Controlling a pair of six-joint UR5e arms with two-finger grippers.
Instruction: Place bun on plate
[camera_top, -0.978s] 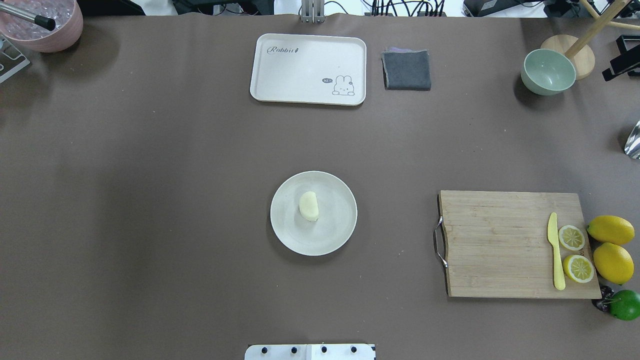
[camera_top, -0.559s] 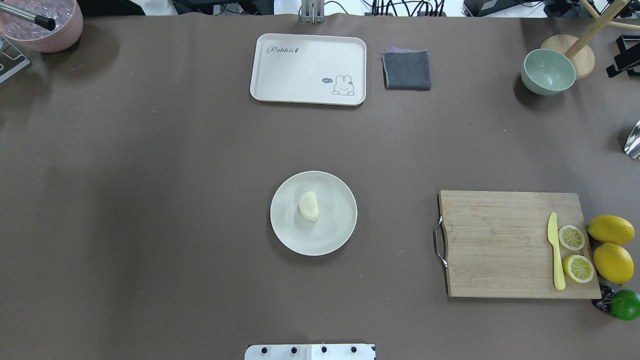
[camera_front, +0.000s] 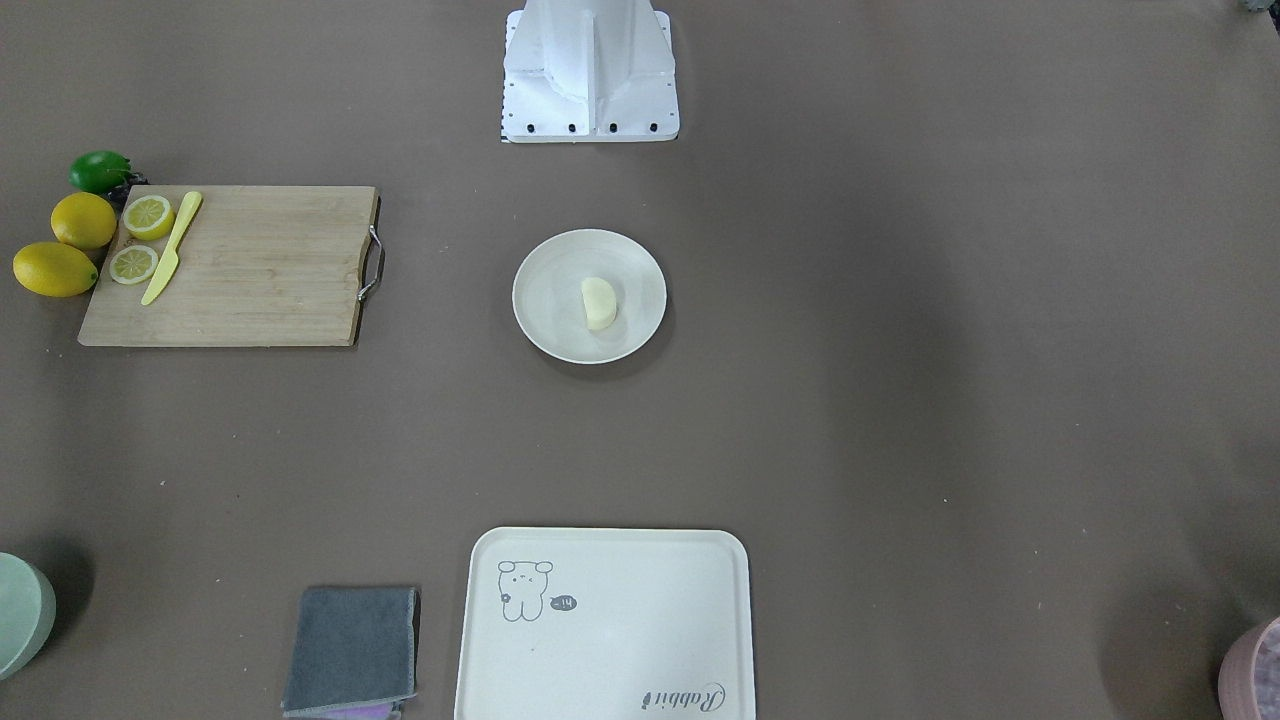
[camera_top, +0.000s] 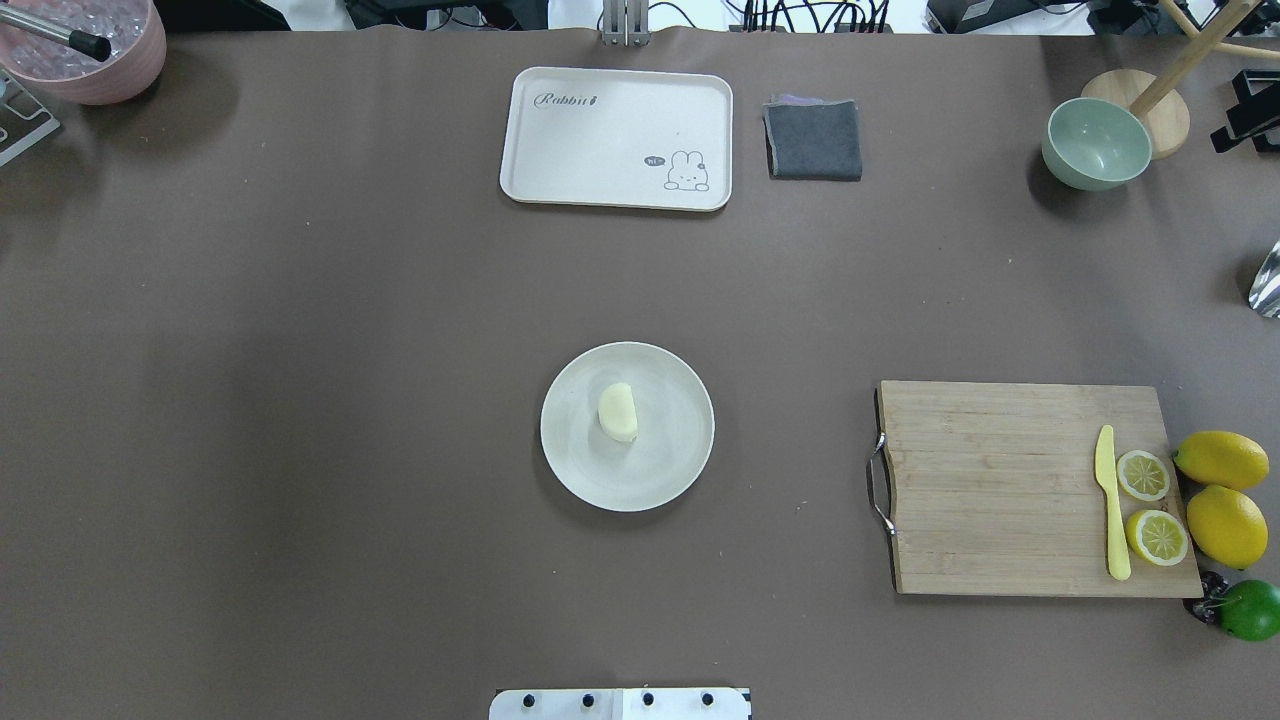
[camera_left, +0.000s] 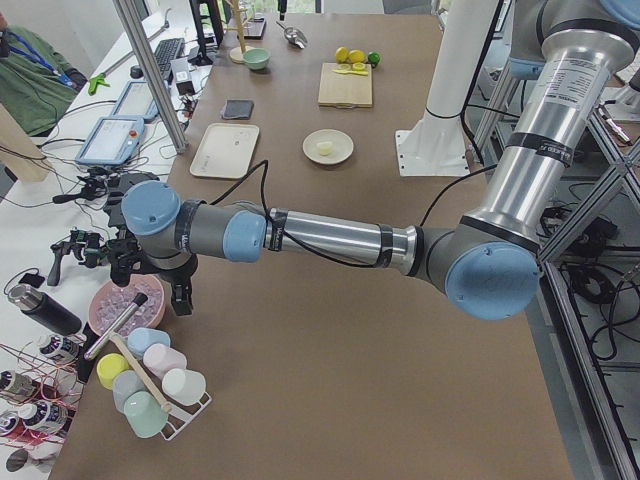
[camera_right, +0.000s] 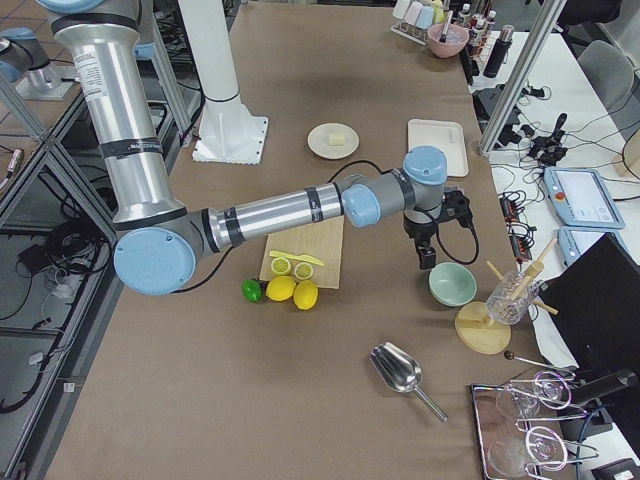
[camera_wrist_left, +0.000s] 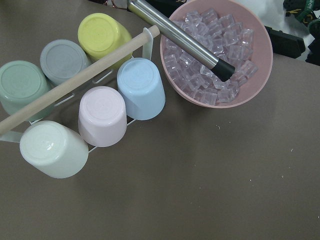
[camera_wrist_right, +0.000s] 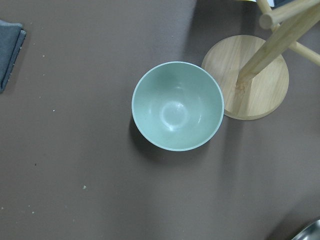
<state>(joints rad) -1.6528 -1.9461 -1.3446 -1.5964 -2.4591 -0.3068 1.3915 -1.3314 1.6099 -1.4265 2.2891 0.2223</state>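
While arms (camera_left: 330, 240) stretch apart, bun (camera_top: 618, 412) tops plate (camera_top: 675, 455).

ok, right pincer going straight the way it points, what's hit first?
Probably the pale green bowl, centred in the right wrist view. Side view puts the right pincer by its rim, so depth is unclear.

A robotics lab: an industrial arm (camera_left: 330, 238), teach pendants (camera_left: 110, 142), tangled cables (camera_top: 810, 12) and aluminium framing (camera_left: 150, 75) around the table (camera_left: 330, 340).

Smooth matt bun (camera_top: 618, 412); glossy plate (camera_top: 680, 465); wooden cutting board (camera_top: 990, 490).
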